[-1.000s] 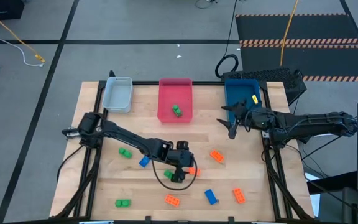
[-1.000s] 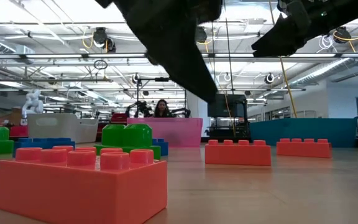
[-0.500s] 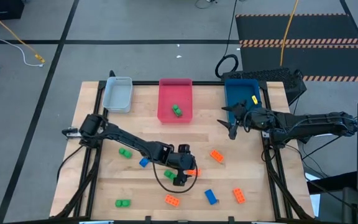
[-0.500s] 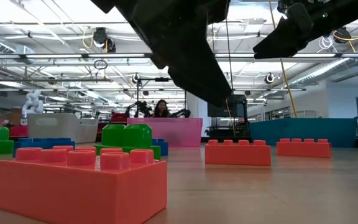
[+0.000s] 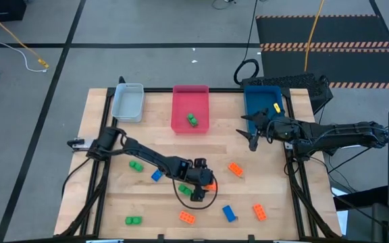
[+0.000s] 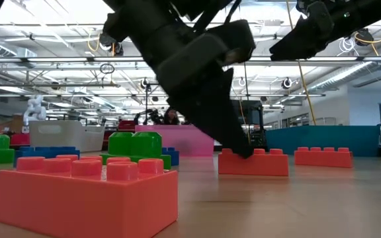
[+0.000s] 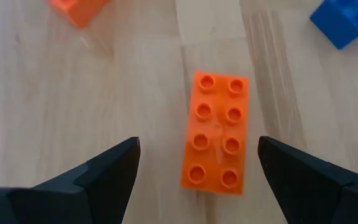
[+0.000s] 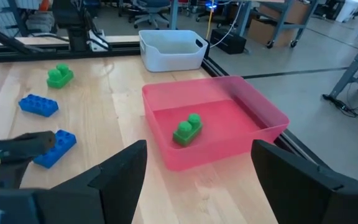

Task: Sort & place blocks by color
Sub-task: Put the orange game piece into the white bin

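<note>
My left gripper (image 5: 200, 186) is open and low over the table's near middle. Its fingers stand on either side of an orange eight-stud brick (image 7: 216, 140), which lies flat on the wood; a gap shows on both sides. In the low view a fingertip (image 6: 242, 151) reaches down to that brick (image 6: 253, 162). A green brick (image 5: 184, 190) lies just left of the gripper. My right gripper (image 5: 251, 140) hangs open above the table, beside the blue tray (image 5: 256, 116). Another green brick (image 5: 192, 120) lies in the pink tray (image 5: 190, 90).
Loose bricks lie around: green (image 5: 136, 165), blue (image 5: 157, 175), green (image 5: 133, 220), orange (image 5: 187, 217), blue (image 5: 229, 213), orange (image 5: 259, 212) and orange (image 5: 235, 169). The grey tray (image 5: 127, 102) stands at the far left. A yellow piece (image 5: 276, 107) lies in the blue tray.
My left gripper has moved a little toward the table's near edge and come down, until its fingers stand around the orange brick. It has stayed open. The bricks have not moved.
</note>
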`<state>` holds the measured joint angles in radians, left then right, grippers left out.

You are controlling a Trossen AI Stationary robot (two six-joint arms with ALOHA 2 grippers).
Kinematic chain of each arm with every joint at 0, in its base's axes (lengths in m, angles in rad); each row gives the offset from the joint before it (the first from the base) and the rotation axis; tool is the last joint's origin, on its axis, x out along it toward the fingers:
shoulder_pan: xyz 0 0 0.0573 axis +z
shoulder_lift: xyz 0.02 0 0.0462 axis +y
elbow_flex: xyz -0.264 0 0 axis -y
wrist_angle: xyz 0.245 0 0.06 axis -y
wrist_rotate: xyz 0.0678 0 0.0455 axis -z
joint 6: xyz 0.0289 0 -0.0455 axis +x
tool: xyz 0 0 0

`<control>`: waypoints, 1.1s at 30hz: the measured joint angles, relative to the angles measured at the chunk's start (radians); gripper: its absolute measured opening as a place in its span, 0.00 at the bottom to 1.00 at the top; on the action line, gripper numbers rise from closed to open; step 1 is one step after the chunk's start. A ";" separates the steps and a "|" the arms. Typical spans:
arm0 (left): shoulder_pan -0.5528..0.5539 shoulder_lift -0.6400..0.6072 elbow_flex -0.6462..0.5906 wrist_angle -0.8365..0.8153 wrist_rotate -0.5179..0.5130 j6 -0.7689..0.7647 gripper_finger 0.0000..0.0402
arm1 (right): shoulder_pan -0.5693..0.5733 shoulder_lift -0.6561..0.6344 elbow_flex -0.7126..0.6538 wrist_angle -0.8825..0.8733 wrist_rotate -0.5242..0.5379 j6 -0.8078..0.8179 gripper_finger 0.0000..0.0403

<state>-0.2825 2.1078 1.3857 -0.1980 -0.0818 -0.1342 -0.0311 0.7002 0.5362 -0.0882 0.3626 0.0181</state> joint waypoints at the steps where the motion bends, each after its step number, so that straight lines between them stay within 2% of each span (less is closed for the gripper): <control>1: -0.001 0.011 0.000 0.015 0.000 -0.004 0.81 | 0.000 0.000 0.000 0.001 0.000 -0.002 0.71; 4: -0.005 0.034 0.000 0.013 0.000 -0.005 0.79 | 0.000 0.000 0.000 0.002 0.001 -0.012 0.71; 8: -0.008 0.046 0.003 0.014 0.003 0.000 0.69 | 0.000 -0.001 0.000 0.008 0.003 -0.025 0.71; 16: 0.008 0.023 0.000 0.027 -0.018 0.023 0.34 | 0.000 -0.001 0.000 0.009 0.006 -0.030 0.71; 20: 0.031 -0.027 0.000 0.032 -0.054 0.016 0.34 | 0.000 -0.005 0.000 -0.001 0.006 -0.030 0.71; 24: 0.049 -0.105 0.000 -0.025 -0.133 0.009 0.34 | 0.000 -0.012 0.000 -0.004 0.007 -0.030 0.71; 33: 0.148 -0.410 0.001 -0.433 -0.464 -0.030 0.34 | 0.000 -0.029 0.000 -0.019 0.007 -0.027 0.71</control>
<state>-0.1342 1.6976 1.3865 -0.6313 -0.5462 -0.1642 -0.0315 0.6716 0.5365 -0.1071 0.3695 -0.0089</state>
